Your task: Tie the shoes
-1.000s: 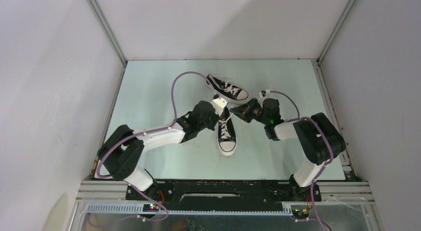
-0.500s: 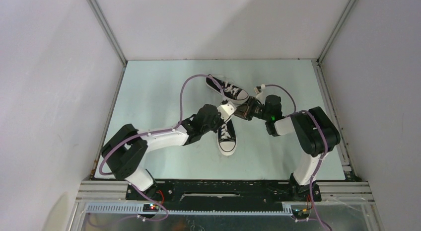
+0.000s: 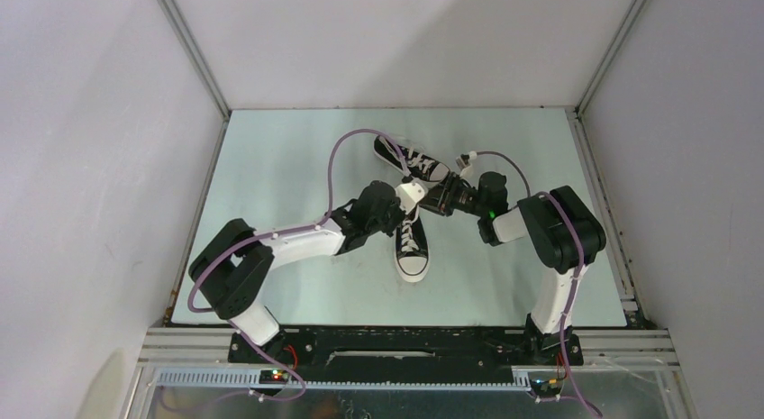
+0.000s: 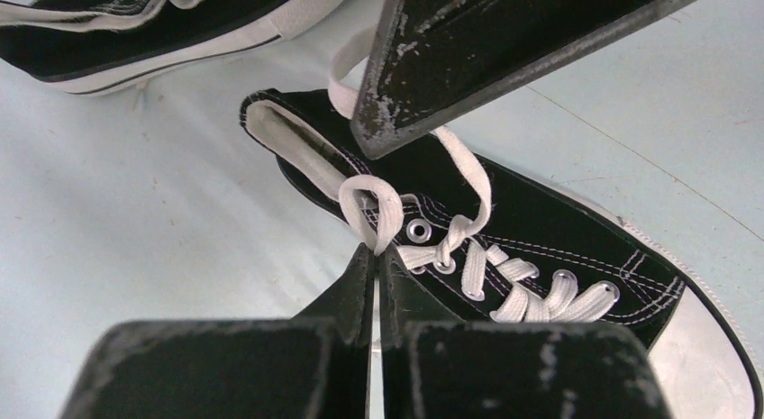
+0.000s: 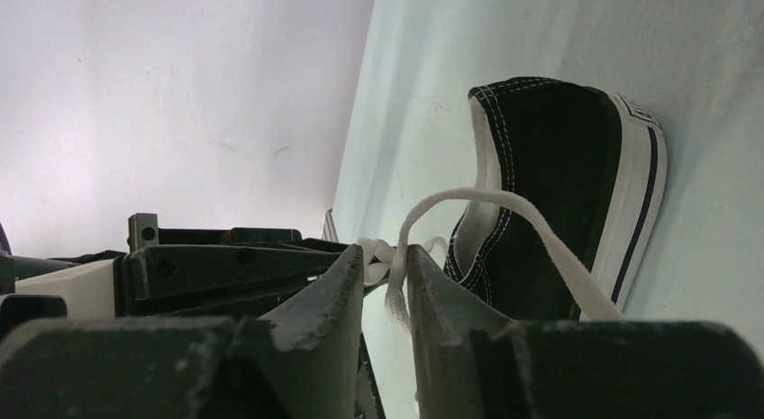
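Shoes (image 3: 412, 248) on table (image 3: 270, 167); nearer one's lace (image 4: 394, 210) pinched tight by left tool (image 4: 374, 252) only.

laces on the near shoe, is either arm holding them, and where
Only the left. The left gripper pinches the base of a lace loop on the near shoe, beside its top eyelets; the right gripper is slightly open, a lace strand loose between its fingers.

Bright, even light; wrist pics blurry up close.
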You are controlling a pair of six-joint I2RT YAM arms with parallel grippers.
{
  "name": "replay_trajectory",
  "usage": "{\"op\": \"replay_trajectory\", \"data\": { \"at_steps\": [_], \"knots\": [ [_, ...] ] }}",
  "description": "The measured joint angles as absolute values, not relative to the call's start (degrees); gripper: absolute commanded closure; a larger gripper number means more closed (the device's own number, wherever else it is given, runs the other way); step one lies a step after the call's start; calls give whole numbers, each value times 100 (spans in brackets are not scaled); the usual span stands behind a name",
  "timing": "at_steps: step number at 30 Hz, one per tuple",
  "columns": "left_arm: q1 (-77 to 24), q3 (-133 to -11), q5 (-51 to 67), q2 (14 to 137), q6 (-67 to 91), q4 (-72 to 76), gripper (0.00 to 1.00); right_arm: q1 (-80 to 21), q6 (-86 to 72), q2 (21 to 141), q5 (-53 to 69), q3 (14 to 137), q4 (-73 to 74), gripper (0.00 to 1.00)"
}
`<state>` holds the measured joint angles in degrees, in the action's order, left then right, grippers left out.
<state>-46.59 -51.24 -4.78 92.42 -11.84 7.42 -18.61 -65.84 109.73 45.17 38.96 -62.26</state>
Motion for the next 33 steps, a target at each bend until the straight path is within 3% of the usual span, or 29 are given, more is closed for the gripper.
{"op": "replay_trajectory", "data": {
  "at_steps": [3, 7, 20, 33],
  "knots": [
    [-4646, -5201, -399, 9308, -1149, 642, 100, -1885, -6558, 10973, 4523, 3922, -6208, 60],
    [-4646, -5295, -353, 9376, -1144, 587, 100, -1907, -6530, 10971, 4525, 3933, -6193, 55],
    [-4646, -5349, -209, 9426, -1151, 561, 100, -2078, -6445, 10971, 4530, 4058, -6071, 62],
    [-4646, -5349, -130, 9428, -1153, 604, 100, -2099, -6445, 10975, 4530, 4086, -6055, 63]
  ]
}}
